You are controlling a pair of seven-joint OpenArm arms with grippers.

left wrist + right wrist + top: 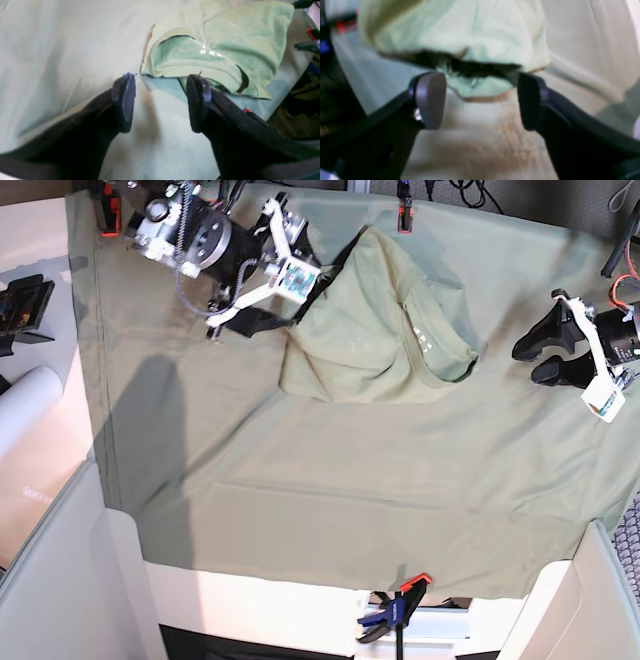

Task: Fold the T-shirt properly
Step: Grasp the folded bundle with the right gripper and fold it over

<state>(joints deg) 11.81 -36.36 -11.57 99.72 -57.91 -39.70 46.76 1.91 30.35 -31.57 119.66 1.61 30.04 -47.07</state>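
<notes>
grabbing the big cloth (pixel 300 510) under the t-shirt (pixel 370 330) looked like the danger, since both right fingers (pixel 431 100) and left fingers (pixel 125 100) were apart, holding nothing

A lab bench: green cloth (pixel 300 500) fastened by clamps (pixel 398 616), cables (pixel 470 192) trailing behind.

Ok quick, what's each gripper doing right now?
Left gripper: open, empty, just short of the T-shirt.
Right gripper: open, at the shirt's edge, gripping nothing.

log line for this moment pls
T-shirt: bunched on cloth | left gripper: open, near collar | right gripper: open at shirt edge
</notes>
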